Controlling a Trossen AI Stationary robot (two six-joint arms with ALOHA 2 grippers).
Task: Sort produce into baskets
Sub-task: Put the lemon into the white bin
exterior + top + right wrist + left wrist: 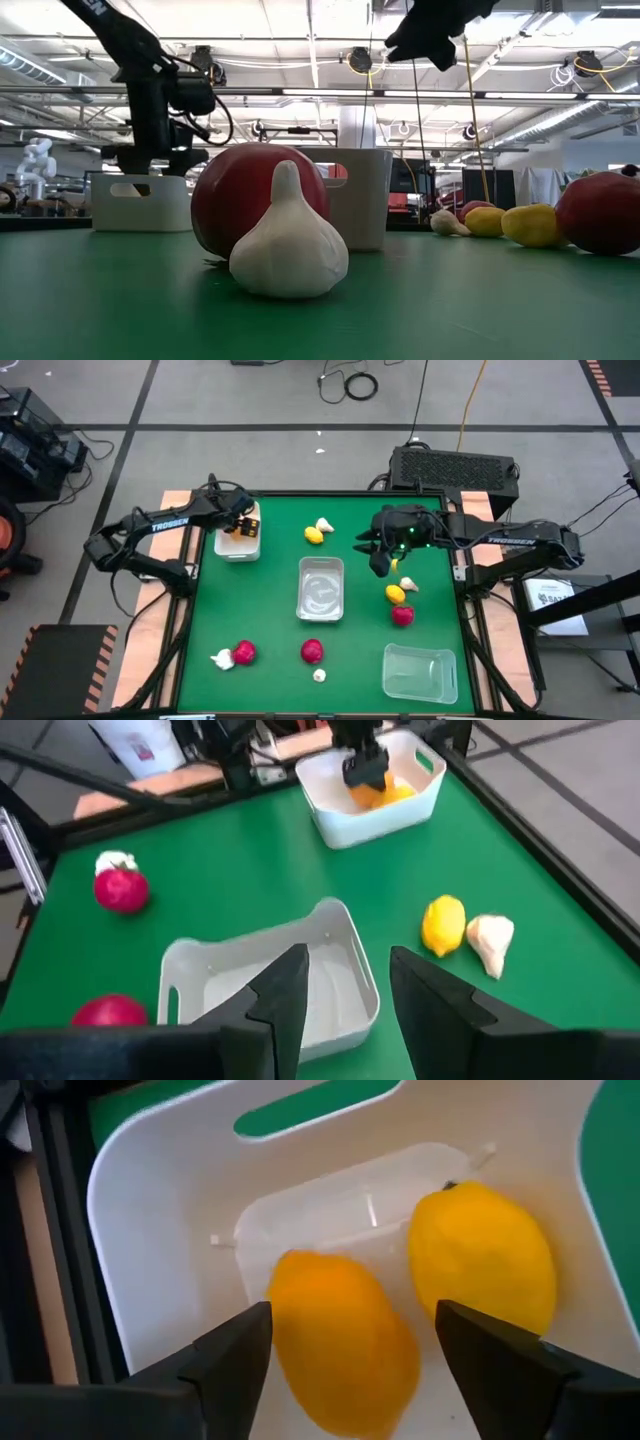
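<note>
My left gripper [240,526] hangs open over the opaque white basket [238,545] at the far left. Its fingers stand on either side of one yellow lemon [345,1340] that lies in the basket beside a second lemon [485,1260]. My right gripper [384,560] is open and empty, raised above the table at the far right, right of the middle grey basket [321,588]; that basket also shows in the right wrist view [260,985]. A lemon [314,536] and a garlic bulb [324,525] lie on the table between the two grippers.
A lemon [396,594], a garlic bulb [407,584] and a red piece [402,615] lie below my right gripper. A clear basket [420,670] stands at the near right. Two red pieces [243,652] [312,651] and two garlic bulbs [222,659] [319,675] lie near the front edge.
</note>
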